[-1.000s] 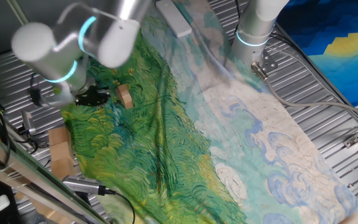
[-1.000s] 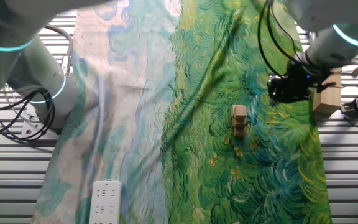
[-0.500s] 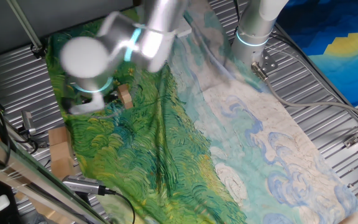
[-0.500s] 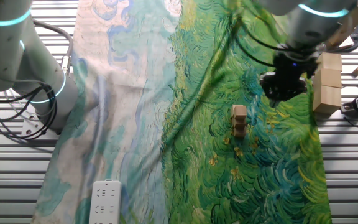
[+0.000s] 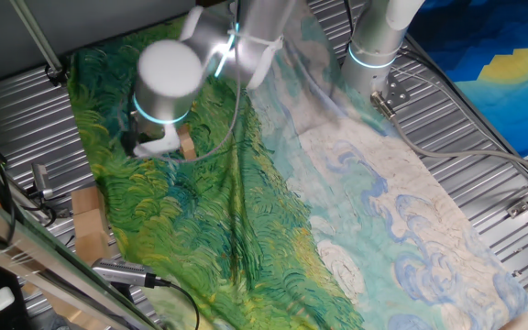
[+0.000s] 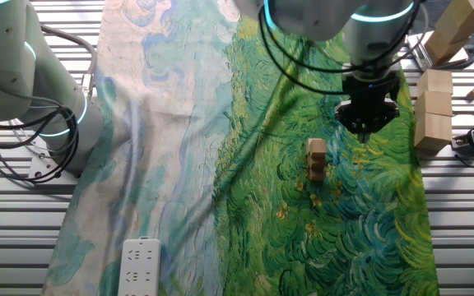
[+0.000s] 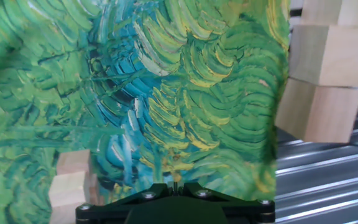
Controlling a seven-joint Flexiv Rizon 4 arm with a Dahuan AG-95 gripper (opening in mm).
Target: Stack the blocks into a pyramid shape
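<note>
The hand (image 6: 367,123) hangs above the green painted cloth (image 6: 303,214) that covers the counter (image 6: 23,238), a little to one side of the small stack of blocks (image 6: 316,159), which stand one on another near the middle of the green part; in the hand view the same stack (image 7: 70,183) shows at the lower left edge, so the hand is not over it; the fingers are closed, and nothing is seen held. The step in hand seems to be a turn and tilt of the hand in place above the cloth; to reach a block well the arm should travel high enough to clear the stack, line up squarely over a cube's flat faces before it descends, and come down straight, because the stack looks slender and the cloth is wrinkled, so a slight nudge could topple it. Larger pale wooden blocks (image 6: 434,107) are piled off the cloth's edge on the ribbed metal. No container is in sight; nothing here holds the blocks.
</note>
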